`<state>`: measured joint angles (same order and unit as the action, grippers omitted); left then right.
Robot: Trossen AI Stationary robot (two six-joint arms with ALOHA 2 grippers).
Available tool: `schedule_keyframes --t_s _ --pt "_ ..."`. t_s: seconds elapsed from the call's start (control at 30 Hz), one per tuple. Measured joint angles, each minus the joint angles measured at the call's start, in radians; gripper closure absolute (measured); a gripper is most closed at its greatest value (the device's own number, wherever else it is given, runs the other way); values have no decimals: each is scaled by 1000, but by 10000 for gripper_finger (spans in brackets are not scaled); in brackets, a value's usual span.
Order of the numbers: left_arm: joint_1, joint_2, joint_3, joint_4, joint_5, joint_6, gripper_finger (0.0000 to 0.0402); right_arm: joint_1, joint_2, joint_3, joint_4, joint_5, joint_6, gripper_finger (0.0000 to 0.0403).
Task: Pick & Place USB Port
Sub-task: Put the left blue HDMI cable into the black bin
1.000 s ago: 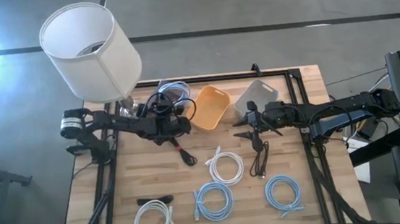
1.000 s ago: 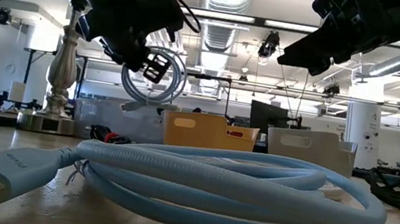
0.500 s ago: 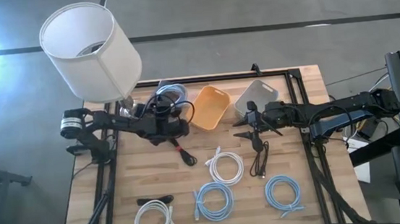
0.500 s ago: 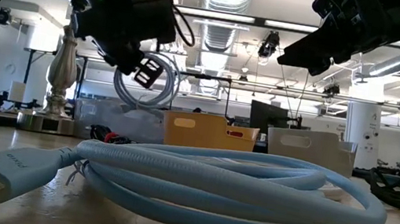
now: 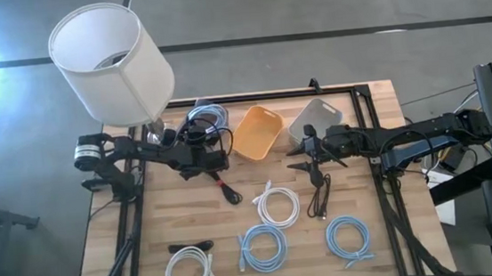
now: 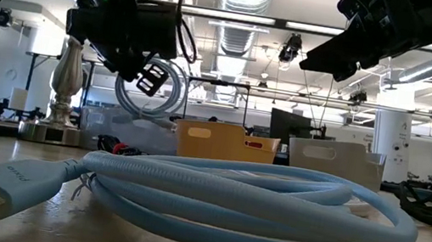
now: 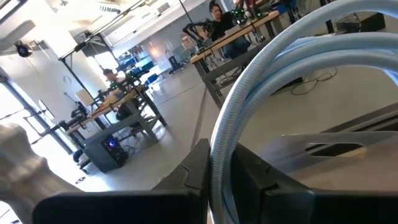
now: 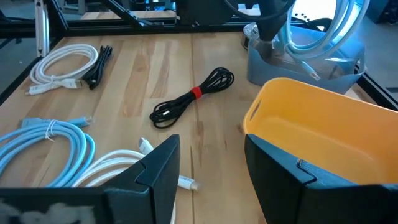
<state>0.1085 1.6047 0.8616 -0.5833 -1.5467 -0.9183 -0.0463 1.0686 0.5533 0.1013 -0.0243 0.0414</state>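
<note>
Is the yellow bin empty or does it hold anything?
Empty as far as seen: the yellow bin shows bare inner walls in the right wrist view, and the high view shows nothing inside.

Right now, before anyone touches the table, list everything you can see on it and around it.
lamp: one, white shade, back left corner
bins: three, blue-grey, yellow, grey, in a row at the back
light blue cables: three, two coiled at the front, one held over the blue-grey bin
white cables: two, middle and front left
black cables: three, one with a red tie, one below the right gripper, a small one front left
table: one, pale wood
left gripper: shut on a light blue cable
right gripper: open, in front of the grey bin
</note>
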Motion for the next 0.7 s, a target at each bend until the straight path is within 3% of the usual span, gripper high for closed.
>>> schedule_keyframes --t_s 0.27,0.5,0.7 --pt "77 0 0 -2 33 -41 358 0 0 0 0 0 0 225" --pt "146 0 -20 -2 240 -58 357 0 0 0 10 0 -1 225" --pt "166 0 -38 -1 313 -90 340 0 0 0 15 0 -9 225"
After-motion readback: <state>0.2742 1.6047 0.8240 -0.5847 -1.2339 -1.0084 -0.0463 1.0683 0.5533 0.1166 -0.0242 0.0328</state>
